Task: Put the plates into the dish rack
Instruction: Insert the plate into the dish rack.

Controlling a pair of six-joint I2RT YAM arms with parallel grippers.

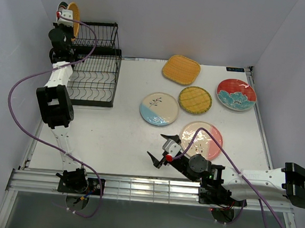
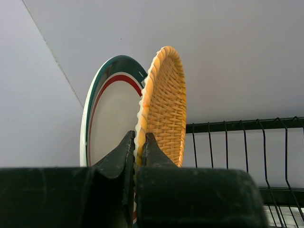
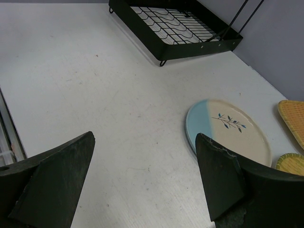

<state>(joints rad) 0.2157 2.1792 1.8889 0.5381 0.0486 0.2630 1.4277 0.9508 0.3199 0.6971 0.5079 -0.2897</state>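
My left gripper [image 2: 137, 145] pinches the woven plate [image 2: 164, 109] by its rim, upright at the rack [image 1: 94, 79] far corner, beside the striped plate [image 2: 111, 118]. It looks light, stiff and grippy. My right gripper [image 3: 144, 142] gapes wide near the blue plate [image 3: 228, 130], probably glazed, slick and breakable: take its edge

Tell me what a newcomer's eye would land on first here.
The left claw, raised at the far left by the rack, pinches a woven plate upright beside a green-rimmed plate. Five more plates lie flat on the right half of the table, the floral plate farthest right. The right claw hangs open near the front edge.
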